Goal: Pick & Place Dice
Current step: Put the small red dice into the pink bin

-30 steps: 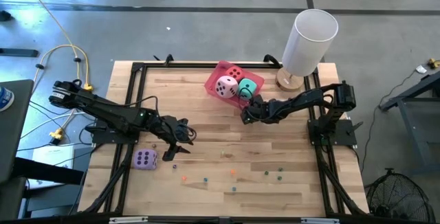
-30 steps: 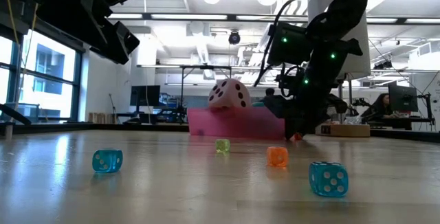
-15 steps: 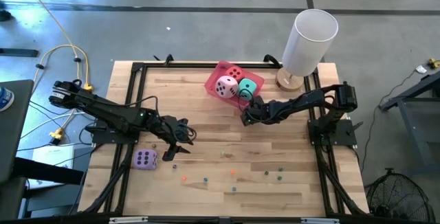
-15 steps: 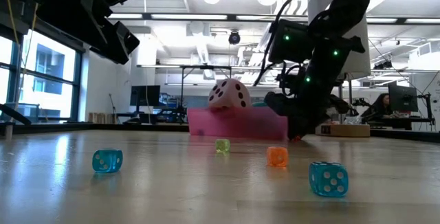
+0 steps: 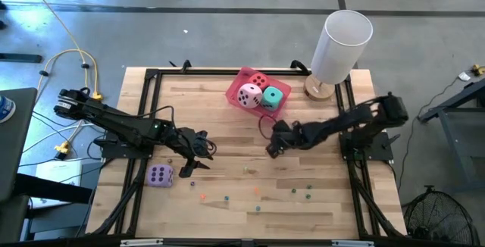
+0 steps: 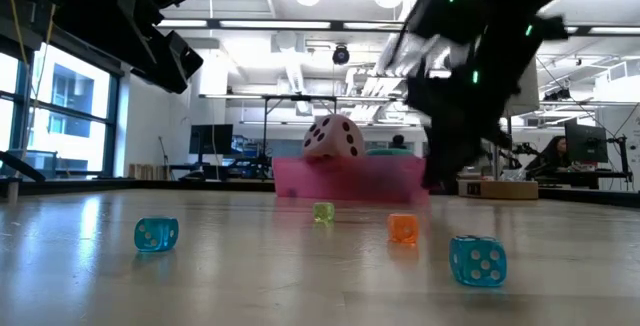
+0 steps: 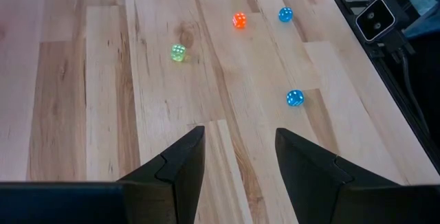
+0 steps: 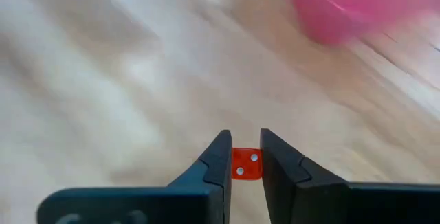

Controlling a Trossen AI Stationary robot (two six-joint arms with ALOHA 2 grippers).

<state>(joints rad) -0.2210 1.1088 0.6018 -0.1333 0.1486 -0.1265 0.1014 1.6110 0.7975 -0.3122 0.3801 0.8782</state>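
From above, my right gripper (image 5: pixel 270 149) hangs over the middle of the wooden table (image 5: pixel 227 103), just short of the pink tray (image 5: pixel 236 82) that sits toward the far edge. That tray holds three big soft dice: a red die (image 5: pixel 259 81), a pink die (image 5: pixel 248 95) and a teal die (image 5: pixel 272 97). My left gripper (image 5: pixel 198 154) waits over the left half of the table, with the purple die (image 5: pixel 160 175) near it beside the left rail. Tiny coloured dice (image 5: pixel 256 190) lie scattered along the near side of the boards. A white cylinder (image 5: pixel 340 45) stands at the far right corner.

At table height, my right arm is a dark blur in front of the tray. The pink die shows above the tray's wall. Closer in lie a small blue die (image 6: pixel 156 233), a small green die (image 6: pixel 323 212), an orange die (image 6: pixel 403 227) and a second blue die (image 6: pixel 477 259).

Through my left wrist, my two fingers (image 7: pixel 180 169) stand apart over bare wood with nothing between them; ahead lie green, orange and blue small dice.

Through my right wrist, my fingers (image 8: pixel 218 161) are clenched on a small red die (image 8: pixel 245 164), one on each side of it, with the tray a pink blur beyond.
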